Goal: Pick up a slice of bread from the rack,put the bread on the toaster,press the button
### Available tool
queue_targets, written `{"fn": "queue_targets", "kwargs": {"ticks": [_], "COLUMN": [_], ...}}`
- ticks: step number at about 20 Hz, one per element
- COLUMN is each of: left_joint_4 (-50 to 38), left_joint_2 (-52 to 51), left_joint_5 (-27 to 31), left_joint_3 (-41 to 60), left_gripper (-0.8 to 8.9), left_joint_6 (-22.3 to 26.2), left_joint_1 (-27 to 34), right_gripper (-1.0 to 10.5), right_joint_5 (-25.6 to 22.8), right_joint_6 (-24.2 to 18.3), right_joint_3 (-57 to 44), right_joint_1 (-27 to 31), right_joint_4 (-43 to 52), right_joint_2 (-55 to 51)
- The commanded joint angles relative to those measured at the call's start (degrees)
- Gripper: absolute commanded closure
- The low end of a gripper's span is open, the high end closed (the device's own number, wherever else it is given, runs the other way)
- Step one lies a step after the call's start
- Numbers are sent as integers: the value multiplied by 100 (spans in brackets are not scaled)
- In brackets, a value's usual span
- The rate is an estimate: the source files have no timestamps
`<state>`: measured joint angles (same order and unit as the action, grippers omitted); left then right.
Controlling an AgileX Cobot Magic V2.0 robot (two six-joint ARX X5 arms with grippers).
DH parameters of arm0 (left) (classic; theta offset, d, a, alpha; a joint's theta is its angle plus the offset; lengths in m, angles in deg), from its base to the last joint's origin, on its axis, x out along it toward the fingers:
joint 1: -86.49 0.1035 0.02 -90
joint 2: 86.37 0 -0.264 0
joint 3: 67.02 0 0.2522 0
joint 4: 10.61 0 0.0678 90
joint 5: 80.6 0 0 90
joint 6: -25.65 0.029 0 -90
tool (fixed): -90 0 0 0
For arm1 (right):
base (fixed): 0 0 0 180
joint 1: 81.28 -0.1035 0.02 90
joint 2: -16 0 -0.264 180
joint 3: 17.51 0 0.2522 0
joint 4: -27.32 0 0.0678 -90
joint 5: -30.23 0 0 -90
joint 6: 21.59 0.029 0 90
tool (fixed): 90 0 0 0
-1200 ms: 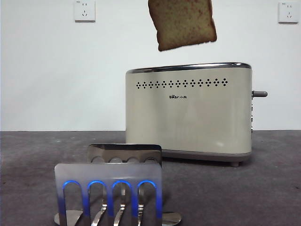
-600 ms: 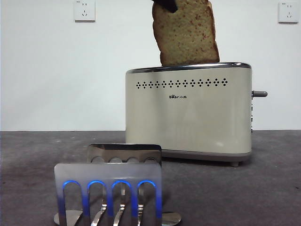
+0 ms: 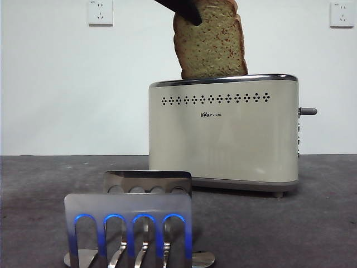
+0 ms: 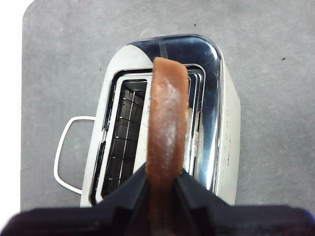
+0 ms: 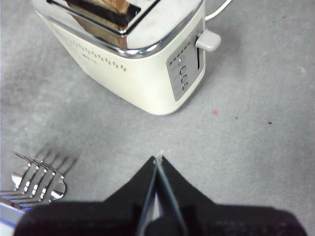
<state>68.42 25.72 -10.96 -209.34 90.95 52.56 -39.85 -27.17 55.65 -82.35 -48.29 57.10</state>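
Note:
My left gripper (image 3: 184,8) (image 4: 165,182) is shut on the slice of bread (image 3: 211,44), gripping its dark brown crust (image 4: 167,123). The slice stands tilted with its lower edge down in one slot of the cream toaster (image 3: 223,139) (image 4: 216,73). The slot beside it is empty. The grey lever button (image 3: 308,111) (image 5: 208,40) juts from the toaster's narrow end and is up. My right gripper (image 5: 157,160) is shut and empty, above the table near that end of the toaster (image 5: 142,73). The steel rack (image 3: 129,223) (image 5: 34,172) stands empty in front.
A white cord loop (image 4: 64,152) lies on the grey table behind the toaster. Two wall sockets (image 3: 100,12) (image 3: 341,14) sit on the white back wall. A row of small buttons (image 5: 183,73) is on the toaster's end below the lever.
The slice came down from above the toaster until its lower edge went into the slot. The left gripper's dark tip came into the front view with it.

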Motion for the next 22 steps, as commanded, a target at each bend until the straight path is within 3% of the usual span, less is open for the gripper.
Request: {"fn": "queue_targets", "kwargs": {"ticks": [1,10,22], "left_joint_4": [-81,-236,-608], "left_joint_2": [197,560,566], "left_joint_5": [-42,-48,389], "left_joint_3": [-15,-15,-17], "left_gripper": [825,824,823], "left_joint_6": [-28,-33,-168], "left_joint_1": [0,-48,-162], "right_gripper": [947,947,947], "right_joint_5": [7,7,7], "right_joint_6": [-94,-184,-214], "right_joint_3": [11,11,11], "right_joint_1": [-9,-9,-9], "right_joint_4": [26,48,2], "right_joint_2": [46,74,79]}}
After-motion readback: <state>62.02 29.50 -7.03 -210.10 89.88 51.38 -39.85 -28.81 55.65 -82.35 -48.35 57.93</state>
